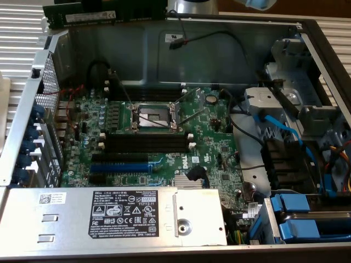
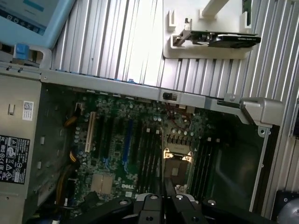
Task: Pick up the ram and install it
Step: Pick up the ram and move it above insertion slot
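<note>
The ram (image 1: 90, 16), a green stick with a white label and dark chips, hangs level above the back wall of the open computer case, at the exterior view's top left. The dark body of my gripper (image 1: 109, 6) sits right over it, shut on the ram's upper edge. In the wrist view the black fingers (image 2: 149, 207) stand close together high above the motherboard (image 2: 117, 149); a thin dark strip between them may be the ram seen edge-on. The black memory slots (image 1: 148, 143) with white end clips lie below the CPU socket (image 1: 156, 115), well under the ram.
A blue slot (image 1: 118, 164) runs beside the black slots. The silver power supply (image 1: 109, 213) fills the near edge, and blue cables (image 1: 285, 131) and drive bays crowd the exterior view's right. Outside the case, a white holder (image 2: 187, 51) carries a dark card (image 2: 224, 39).
</note>
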`<state>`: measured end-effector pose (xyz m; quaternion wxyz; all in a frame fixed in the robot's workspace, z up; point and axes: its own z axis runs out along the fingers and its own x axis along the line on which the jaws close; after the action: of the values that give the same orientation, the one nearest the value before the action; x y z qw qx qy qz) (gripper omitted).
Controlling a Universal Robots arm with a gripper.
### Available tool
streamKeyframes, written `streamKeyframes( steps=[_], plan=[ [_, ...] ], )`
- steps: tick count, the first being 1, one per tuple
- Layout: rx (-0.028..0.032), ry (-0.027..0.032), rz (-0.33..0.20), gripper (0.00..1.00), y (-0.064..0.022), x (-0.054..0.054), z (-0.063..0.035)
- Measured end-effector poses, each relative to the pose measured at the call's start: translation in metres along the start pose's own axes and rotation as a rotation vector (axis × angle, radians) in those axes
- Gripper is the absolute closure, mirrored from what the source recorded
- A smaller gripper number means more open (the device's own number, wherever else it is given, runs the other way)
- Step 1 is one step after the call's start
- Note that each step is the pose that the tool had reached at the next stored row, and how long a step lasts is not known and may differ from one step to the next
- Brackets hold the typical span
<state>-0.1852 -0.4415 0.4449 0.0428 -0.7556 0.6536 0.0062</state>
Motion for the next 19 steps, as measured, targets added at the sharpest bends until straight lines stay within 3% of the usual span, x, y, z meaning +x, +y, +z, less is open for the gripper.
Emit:
streamKeyframes(
  steps=[10,14,19],
  plan=[
    [-0.0174,-0.0026,0.002,0.87,-0.0112,-0.009,0.0013],
    [-0.0184,-0.0021,0.016,0.87,-0.0123,-0.011,0.0014],
    [-0.0147,0.0006,0.077,0.87,-0.0123,-0.011,0.0015]
  ],
)
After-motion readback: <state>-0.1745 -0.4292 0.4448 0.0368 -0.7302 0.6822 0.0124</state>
